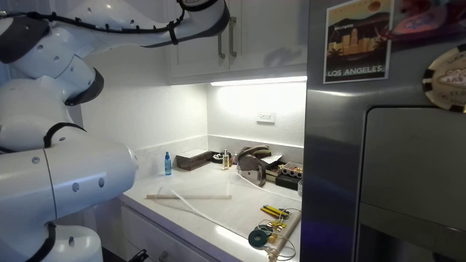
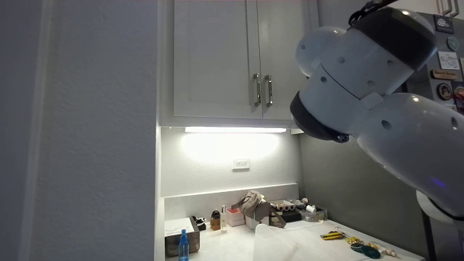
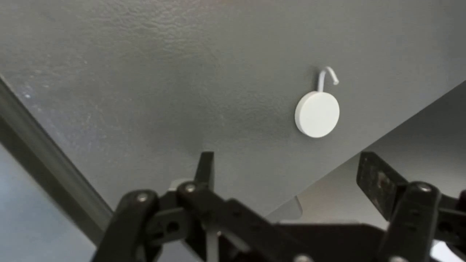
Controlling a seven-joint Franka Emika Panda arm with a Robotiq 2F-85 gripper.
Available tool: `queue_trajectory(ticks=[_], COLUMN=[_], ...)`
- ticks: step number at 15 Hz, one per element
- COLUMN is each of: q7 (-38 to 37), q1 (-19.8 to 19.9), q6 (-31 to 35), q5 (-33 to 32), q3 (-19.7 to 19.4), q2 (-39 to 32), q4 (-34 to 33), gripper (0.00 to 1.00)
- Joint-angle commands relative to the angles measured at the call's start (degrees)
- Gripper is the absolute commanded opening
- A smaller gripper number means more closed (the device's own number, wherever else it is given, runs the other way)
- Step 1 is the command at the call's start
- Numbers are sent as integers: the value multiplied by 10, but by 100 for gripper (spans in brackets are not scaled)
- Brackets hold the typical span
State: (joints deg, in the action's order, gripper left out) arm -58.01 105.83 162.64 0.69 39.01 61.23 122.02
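My gripper (image 3: 287, 160) is open in the wrist view, with its two black fingers wide apart and nothing between them. A white round hook (image 3: 317, 114) with a thin bent prong is fixed on a smooth grey panel (image 3: 218, 91). The hook lies beyond the fingertips, above the gap between them in the picture, and the fingers do not touch it. The panel has a straight edge running diagonally at the right. In both exterior views the arm (image 1: 91, 167) (image 2: 362, 79) is raised, and the gripper itself does not show there.
Upper cabinets (image 1: 269, 32) (image 2: 217, 58) hang over a white counter (image 1: 204, 182). A steel fridge (image 1: 335, 153) stands beside it. The counter holds a blue spray bottle (image 1: 168, 163), a dark box (image 1: 193, 160), a grey-brown cloth item (image 2: 252, 204), yellow tools (image 2: 331, 235) and green discs (image 1: 257, 238).
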Motion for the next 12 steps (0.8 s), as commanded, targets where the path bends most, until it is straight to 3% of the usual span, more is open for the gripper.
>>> queue_trajectory(ticks=[1,5,7,9,12], q7=[-97,-158,-162,-143,-112], q1=[100,190,232,251,244], q6=[-80,-178,-194,-199,-158], q5=[4,-25,-38,-46,-35], q3=[35,44,46,54,79], q2=[56,90,98,89,68], q4=[-63,-143,-175,-193,-184], gripper=[100,100,100,100,100])
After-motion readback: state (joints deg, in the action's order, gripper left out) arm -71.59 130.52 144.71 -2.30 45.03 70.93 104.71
